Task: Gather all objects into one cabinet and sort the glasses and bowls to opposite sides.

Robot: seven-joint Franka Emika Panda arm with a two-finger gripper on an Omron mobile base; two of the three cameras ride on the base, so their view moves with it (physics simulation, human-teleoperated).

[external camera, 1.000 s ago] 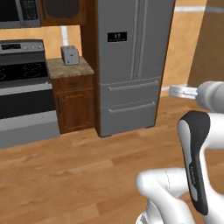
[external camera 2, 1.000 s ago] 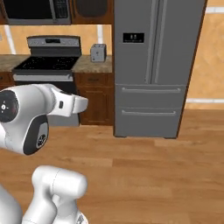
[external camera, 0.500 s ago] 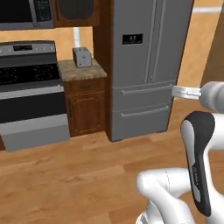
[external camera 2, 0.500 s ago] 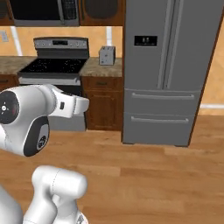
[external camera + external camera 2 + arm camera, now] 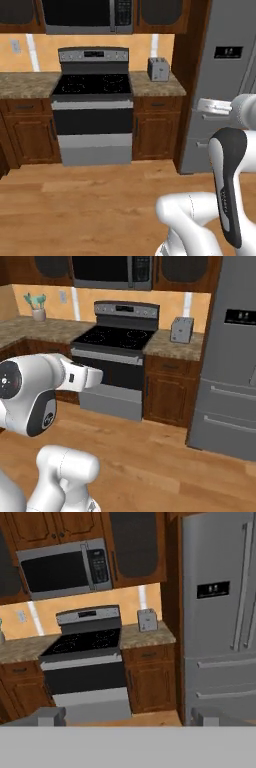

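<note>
Kitchen stove (image 5: 92, 115), toaster (image 5: 158, 69) and fridge (image 5: 220, 612) face the fingers (image 5: 125, 716), spread apart.

— Where are your base cams looking?
— Both fwd at the stove (image 5: 92, 117), one nearly head-on, one from its right.
— Hand cam?
— Faces the same stove (image 5: 86, 662) head-on, well back; fridge (image 5: 220, 612) to its right.

Ahead, left: I see the stove (image 5: 85, 657), microwave (image 5: 65, 567) above it.
Ahead, centre: toaster (image 5: 147, 620) on granite counter (image 5: 150, 637).
Ahead, right: grey fridge (image 5: 217, 617).
Upper centre: dark-panelled cabinet door (image 5: 134, 547).
</note>
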